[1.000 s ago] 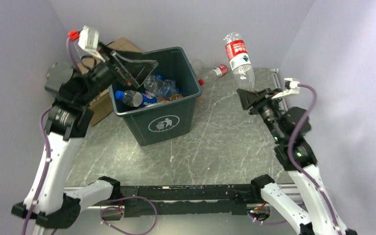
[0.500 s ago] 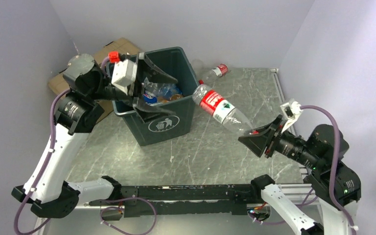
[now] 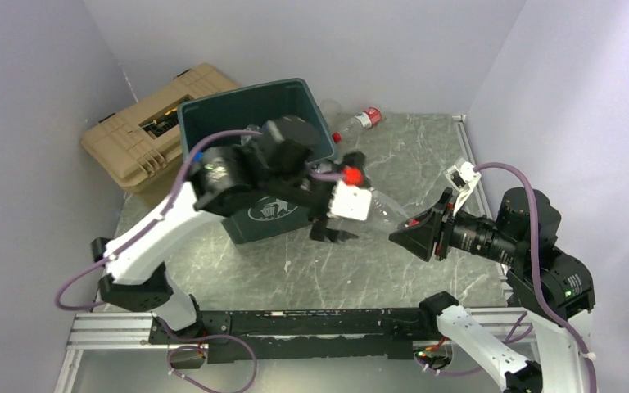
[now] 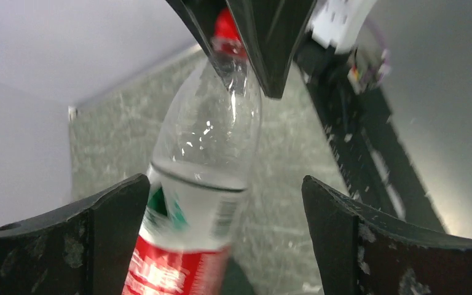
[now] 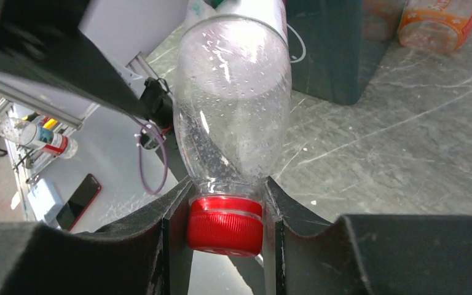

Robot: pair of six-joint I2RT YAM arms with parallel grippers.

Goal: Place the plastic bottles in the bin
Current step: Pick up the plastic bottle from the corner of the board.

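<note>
A clear plastic bottle (image 5: 233, 104) with a red label (image 4: 172, 270) hangs in the air over the table, to the right of the bin (image 3: 237, 105). My right gripper (image 5: 225, 224) is shut on its red cap (image 4: 226, 27) and holds it at the neck. My left gripper (image 4: 225, 184) is open and straddles the labelled body, with a wide gap on one side. In the top view the left gripper (image 3: 332, 214) reaches across the front of the dark green bin toward the right gripper (image 3: 409, 229). Only the bottle's clear shoulder (image 3: 385, 214) shows there.
Another red-labelled bottle (image 3: 359, 123) lies on the marble table behind the bin's right corner. An orange bottle (image 5: 436, 21) lies on the table past the bin wall (image 5: 332, 55). A tan hard case (image 3: 156, 123) stands at the back left. Walls enclose the table.
My left arm has swung from the bin across to the right, and its open jaws now sit around the bottle. The right gripper keeps the bottle by its cap, slightly lower.
</note>
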